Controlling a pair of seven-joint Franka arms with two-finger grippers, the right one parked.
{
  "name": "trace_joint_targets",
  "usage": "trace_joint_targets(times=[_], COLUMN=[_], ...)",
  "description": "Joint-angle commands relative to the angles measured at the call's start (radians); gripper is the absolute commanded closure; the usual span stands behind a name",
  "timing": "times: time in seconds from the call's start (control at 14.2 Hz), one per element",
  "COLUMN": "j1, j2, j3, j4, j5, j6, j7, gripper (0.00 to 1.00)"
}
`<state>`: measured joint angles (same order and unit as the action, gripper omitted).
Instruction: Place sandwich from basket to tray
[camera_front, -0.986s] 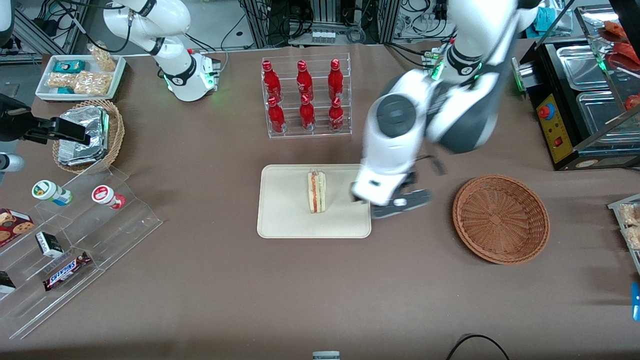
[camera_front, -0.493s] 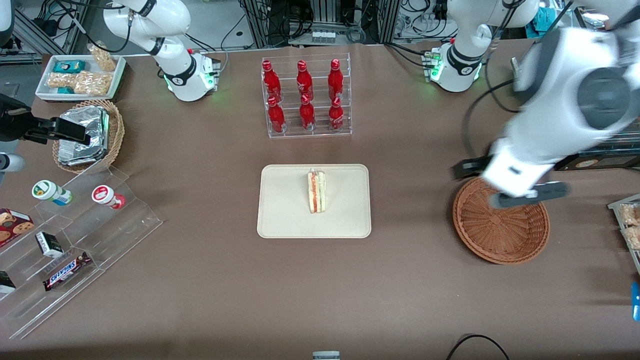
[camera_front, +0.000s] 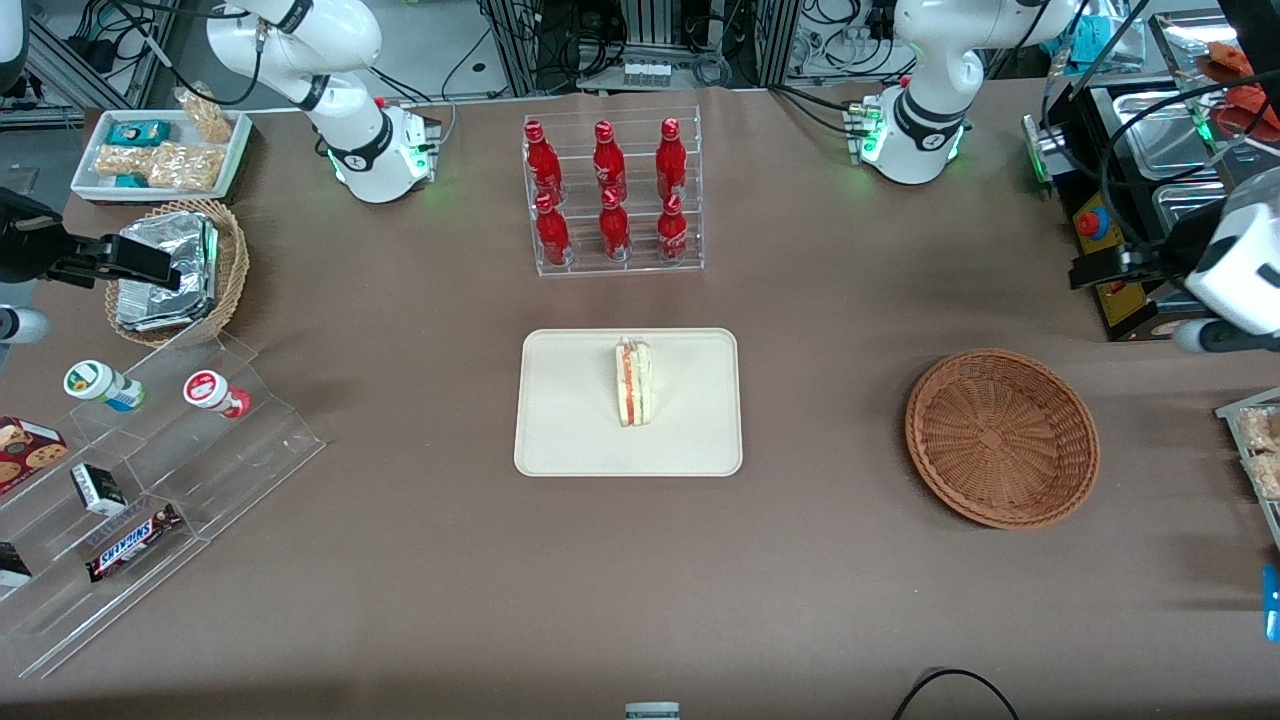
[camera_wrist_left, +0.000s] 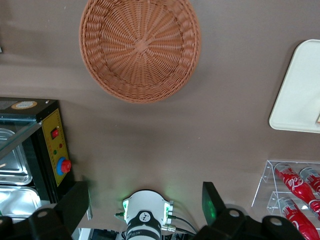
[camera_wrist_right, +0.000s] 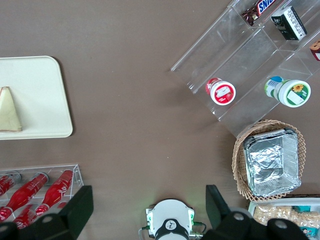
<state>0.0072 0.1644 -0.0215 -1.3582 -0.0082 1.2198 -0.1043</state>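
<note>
Woven basket: round, reddish-brown, shallow, on the brown table toward the working arm's end; nothing lies in it, as the left wrist view confirms.

Tray: cream-beige, rectangular with rounded corners, flat on the table at mid-table, well apart from the basket. Two corners show in the left wrist view.

Sandwich: triangular wedge, standing on the tray near its middle, red-orange and cream filling edge facing up. It touches only the tray.

Gripper: raised above the table at the working arm's end, farther from the front camera than the basket, in front of the black appliance with a red button. Jaws spread wide, holding nothing; both dark fingers show in the wrist view with a white robot arm's base and some table in view between them.

Bottle rack: clear acrylic, six red bottles, farther from the front camera than the tray.
</note>
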Motion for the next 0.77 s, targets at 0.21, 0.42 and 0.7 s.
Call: trace_joint_targets(times=[0.21, 0.42, 0.7], j1=[0.002, -0.004, -0.015], j2=[0.023, 0.062, 0.047], j3=[-0.015, -0.017, -0.023], j4=[-0.009, 0.053, 0.057], j5=[-0.009, -0.012, -0.018], j6=[0.018, 0.020, 0.003], j7=[-0.141, -0.153, -0.156], gripper=[0.00, 0.00, 0.00])
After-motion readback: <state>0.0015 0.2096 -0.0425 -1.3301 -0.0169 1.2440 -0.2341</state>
